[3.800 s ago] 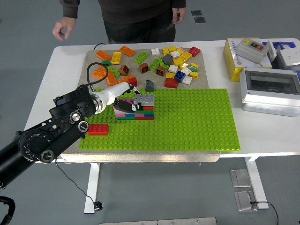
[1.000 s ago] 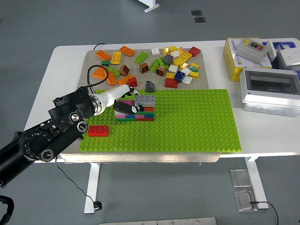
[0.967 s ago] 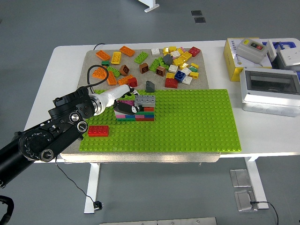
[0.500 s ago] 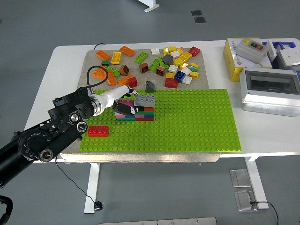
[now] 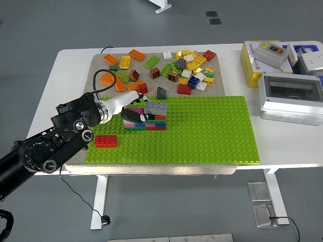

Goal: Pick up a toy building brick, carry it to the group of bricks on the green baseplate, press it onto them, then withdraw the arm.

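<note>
On the white table (image 5: 60, 85), a beige mat (image 5: 96, 65) carries a green baseplate (image 5: 202, 131) along its near half. Stack of bricks (image 5: 150, 120) stands at the baseplate's far-left part, layered in pink, green, red and dark colours, with a grey brick (image 5: 156, 107) as its top right piece. Single red brick (image 5: 106, 140) lies flat on the baseplate near its left edge, well apart from the stack.

Left hand (image 5: 132, 112): enters from the lower left on a black arm with a white wrist section, and rests against the left side of the stack. Its dark fingers (image 5: 136, 117) are curled over the stack's left top, just beside the grey brick. Whether they clasp a brick of their own cannot be told; the fingers hide that spot.

Loose bricks (image 5: 174, 68): scattered on the bare mat beyond the baseplate, in orange, yellow, green, brown, red, white and blue. One small grey sloped piece (image 5: 161, 92) sits just beyond the baseplate's far edge, near the stack.

Right end of table: a yellow box (image 5: 250, 63) bearing a grey switch unit (image 5: 270, 54), and a grey enclosure with a clear cover (image 5: 291, 98).
</note>
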Available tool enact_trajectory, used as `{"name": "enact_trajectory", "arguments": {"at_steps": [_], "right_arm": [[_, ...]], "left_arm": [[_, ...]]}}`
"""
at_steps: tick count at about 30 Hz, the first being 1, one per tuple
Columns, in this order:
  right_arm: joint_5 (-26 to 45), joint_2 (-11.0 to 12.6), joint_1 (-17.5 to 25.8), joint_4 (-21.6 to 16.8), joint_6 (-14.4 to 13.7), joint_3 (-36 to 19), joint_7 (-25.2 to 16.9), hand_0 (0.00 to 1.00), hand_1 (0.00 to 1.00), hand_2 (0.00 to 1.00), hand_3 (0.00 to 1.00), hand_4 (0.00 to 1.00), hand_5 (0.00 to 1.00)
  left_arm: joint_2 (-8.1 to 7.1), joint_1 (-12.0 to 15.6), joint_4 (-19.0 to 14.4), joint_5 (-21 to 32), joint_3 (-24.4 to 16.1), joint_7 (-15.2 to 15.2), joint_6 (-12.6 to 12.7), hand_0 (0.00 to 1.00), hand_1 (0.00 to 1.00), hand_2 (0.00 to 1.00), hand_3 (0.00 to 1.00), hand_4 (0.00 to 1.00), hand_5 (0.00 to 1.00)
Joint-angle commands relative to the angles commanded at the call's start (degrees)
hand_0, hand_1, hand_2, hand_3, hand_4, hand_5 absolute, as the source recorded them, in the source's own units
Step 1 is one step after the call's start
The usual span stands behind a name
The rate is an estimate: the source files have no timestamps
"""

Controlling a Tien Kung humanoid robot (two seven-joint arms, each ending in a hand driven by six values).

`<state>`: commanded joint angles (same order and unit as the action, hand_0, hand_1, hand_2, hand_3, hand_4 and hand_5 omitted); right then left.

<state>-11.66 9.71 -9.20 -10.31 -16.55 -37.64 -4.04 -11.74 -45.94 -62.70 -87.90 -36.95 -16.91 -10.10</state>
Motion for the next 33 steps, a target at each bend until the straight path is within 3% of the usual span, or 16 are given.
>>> {"name": "enact_trajectory", "arguments": {"at_steps": [15,16,22,33], "right_arm": [[-0.59,-0.05,-0.04,0.0,-0.03,-0.73,0.08,0.736,0.8,0.786,0.673,0.384,0.751],[-0.56,-0.04,-0.03,0.0,-0.02,-0.7,0.08,0.736,0.801,0.785,0.673,0.382,0.751],[-0.74,-0.05,0.01,0.0,-0.01,-0.93,0.12,0.736,0.802,0.785,0.673,0.381,0.749],[-1.7,-0.1,0.03,0.0,-0.07,-2.03,0.43,0.736,0.803,0.785,0.673,0.381,0.75]], "left_arm": [[-0.15,-0.12,-0.32,-0.22,-0.22,-0.08,-0.98,0.92,0.942,0.954,0.759,0.653,0.318],[-0.19,-0.12,-0.41,-0.24,-0.28,-0.11,-1.06,0.922,0.949,0.959,0.761,0.704,0.34],[-0.37,-0.17,-0.73,-0.36,-0.47,-0.34,-1.47,0.923,0.949,0.959,0.764,0.733,0.354],[-0.61,-0.13,-1.08,-0.42,-0.54,-0.72,-1.8,0.924,0.948,0.959,0.765,0.727,0.355]]}}
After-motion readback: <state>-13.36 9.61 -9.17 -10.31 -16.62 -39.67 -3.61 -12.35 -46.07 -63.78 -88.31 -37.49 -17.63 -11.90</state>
